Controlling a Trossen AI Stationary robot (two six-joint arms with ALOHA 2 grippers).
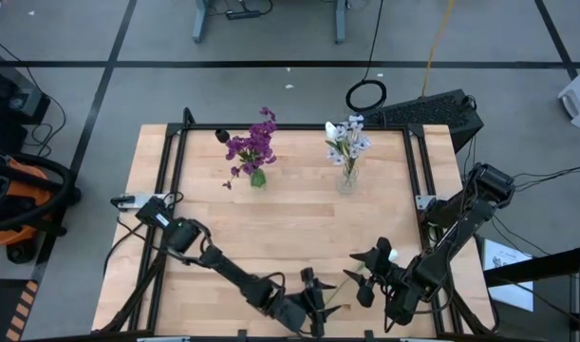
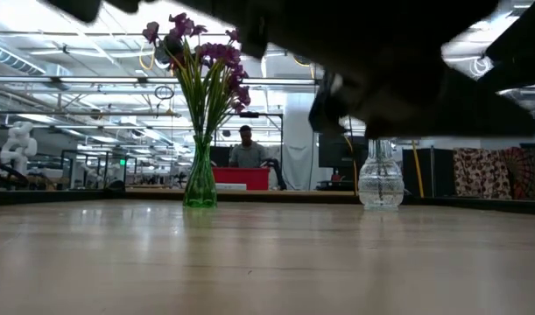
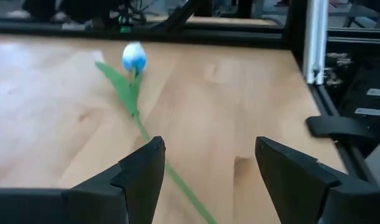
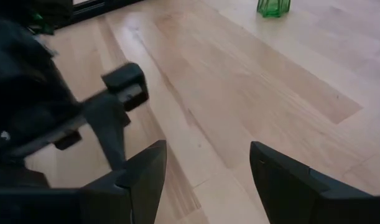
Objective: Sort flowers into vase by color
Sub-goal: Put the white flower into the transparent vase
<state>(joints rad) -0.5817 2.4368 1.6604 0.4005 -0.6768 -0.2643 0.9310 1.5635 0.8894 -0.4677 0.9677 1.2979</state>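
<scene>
The left gripper (image 3: pixel 205 168) is open and holds nothing. The left wrist view best shows what lies by it: one flower (image 3: pixel 134 57) flat on the surface (image 3: pixel 239 93). Its green stem runs between the two fingers (image 3: pixel 140 174), and its small pale bud with a blue tint lies farther out, past the fingertips. The fingers do not touch the stem as far as can be seen. The stem's lower end is cut off at the picture's edge.

From above, the left gripper (image 1: pixel 313 302) is low at the near edge of the surface (image 1: pixel 290 218), and the stem there is only a thin line that is hard to see.

The right gripper (image 4: pixel 205 168) is open too and holds nothing. Its own view shows bare wood between its fingers, a dark part of the other arm off to one side, and the foot of the green vase (image 4: pixel 273 6) far away. From above, the right gripper (image 1: pixel 370 275) is just beside the left one.

The high view shows both vases well apart from the grippers, at the far side. The green vase (image 1: pixel 258 178) holds the purple flowers (image 1: pixel 252 144). The clear vase (image 1: pixel 347 180) holds the white flowers (image 1: pixel 347 138).

In the low view the arms are a dark blur across the top, so the white flowers are hidden there. The green vase (image 2: pixel 200 179) with purple flowers (image 2: pixel 206 57) and the clear vase (image 2: pixel 381 184) stand upright. A person (image 2: pixel 247 149) is far behind.
</scene>
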